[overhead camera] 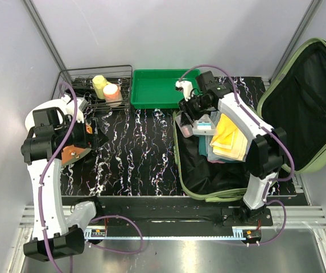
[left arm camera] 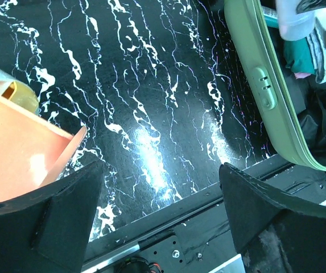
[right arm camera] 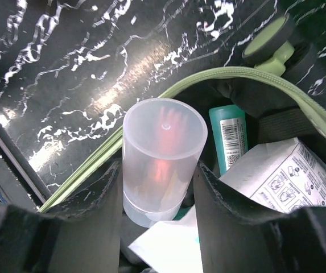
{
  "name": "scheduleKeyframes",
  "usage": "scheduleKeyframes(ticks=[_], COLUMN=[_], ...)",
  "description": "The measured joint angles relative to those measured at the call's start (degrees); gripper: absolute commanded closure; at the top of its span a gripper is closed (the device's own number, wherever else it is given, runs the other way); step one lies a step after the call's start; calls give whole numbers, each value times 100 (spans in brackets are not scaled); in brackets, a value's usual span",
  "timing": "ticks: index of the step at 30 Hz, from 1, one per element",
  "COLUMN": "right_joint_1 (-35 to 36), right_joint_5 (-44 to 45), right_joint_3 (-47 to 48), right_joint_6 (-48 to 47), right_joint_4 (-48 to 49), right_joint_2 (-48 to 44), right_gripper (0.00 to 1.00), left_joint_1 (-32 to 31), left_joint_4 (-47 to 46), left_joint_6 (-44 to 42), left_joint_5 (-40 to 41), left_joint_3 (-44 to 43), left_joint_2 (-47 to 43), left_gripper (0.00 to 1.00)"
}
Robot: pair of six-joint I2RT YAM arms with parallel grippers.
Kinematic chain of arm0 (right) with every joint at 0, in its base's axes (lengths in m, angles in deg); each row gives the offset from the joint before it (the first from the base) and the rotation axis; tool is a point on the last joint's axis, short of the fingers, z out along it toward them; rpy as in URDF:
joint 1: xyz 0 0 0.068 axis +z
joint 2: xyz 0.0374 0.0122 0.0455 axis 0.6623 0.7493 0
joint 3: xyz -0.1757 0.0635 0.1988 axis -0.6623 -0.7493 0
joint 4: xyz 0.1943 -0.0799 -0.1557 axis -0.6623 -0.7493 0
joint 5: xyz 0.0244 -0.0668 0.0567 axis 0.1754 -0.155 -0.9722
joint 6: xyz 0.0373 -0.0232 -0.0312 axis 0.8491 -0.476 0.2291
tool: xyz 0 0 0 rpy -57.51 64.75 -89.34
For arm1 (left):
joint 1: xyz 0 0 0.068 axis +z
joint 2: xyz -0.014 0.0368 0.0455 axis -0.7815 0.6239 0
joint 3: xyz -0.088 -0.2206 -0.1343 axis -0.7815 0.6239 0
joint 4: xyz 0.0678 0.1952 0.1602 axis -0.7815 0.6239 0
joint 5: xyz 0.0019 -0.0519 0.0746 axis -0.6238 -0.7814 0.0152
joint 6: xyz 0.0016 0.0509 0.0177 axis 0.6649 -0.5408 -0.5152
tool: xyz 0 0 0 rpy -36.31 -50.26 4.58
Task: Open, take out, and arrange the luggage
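Note:
The luggage [overhead camera: 316, 102] lies open at the right, its lid leaning back and its base [overhead camera: 181, 165] on the black marbled table. Folded yellow cloth [overhead camera: 228, 133] and other items fill the base. My right gripper [overhead camera: 188, 116] reaches into the base's far left corner. In the right wrist view it [right arm camera: 157, 193] is shut on an upright translucent plastic container [right arm camera: 163, 153] with something reddish inside. A teal bottle [right arm camera: 229, 142] and a white printed packet [right arm camera: 288, 176] lie beside it. My left gripper [left arm camera: 160, 193] is open and empty over the table's left side.
A bright green tray [overhead camera: 157, 88] stands at the back centre. A wire basket [overhead camera: 83, 77] at the back left holds a yellow bottle [overhead camera: 99, 85] and a pinkish one [overhead camera: 112, 94]. An orange object [left arm camera: 15, 148] sits just left of my left fingers. The luggage's rim [left arm camera: 259, 85] is to their right.

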Motion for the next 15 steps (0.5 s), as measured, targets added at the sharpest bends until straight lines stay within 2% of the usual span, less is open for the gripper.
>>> scheduleKeyframes(ticks=[6,10,15], right_joint_1=[4,2,9], right_joint_5=[-223,-680,-1427], right_joint_3=[24,24,24], right_joint_6=[-103,-22,610], right_joint_4=[-17,-52,321], right_joint_2=[-658,-809,-988], right_gripper=[84,85,85], left_joint_1=[-376,-588,-911], left_joint_4=[-203,-426,-1346], left_joint_6=[4,116,796], left_joint_5=[57,-87,-629], left_joint_3=[-7,35,717], left_joint_2=[234,269,-83], left_gripper=[13,12,9])
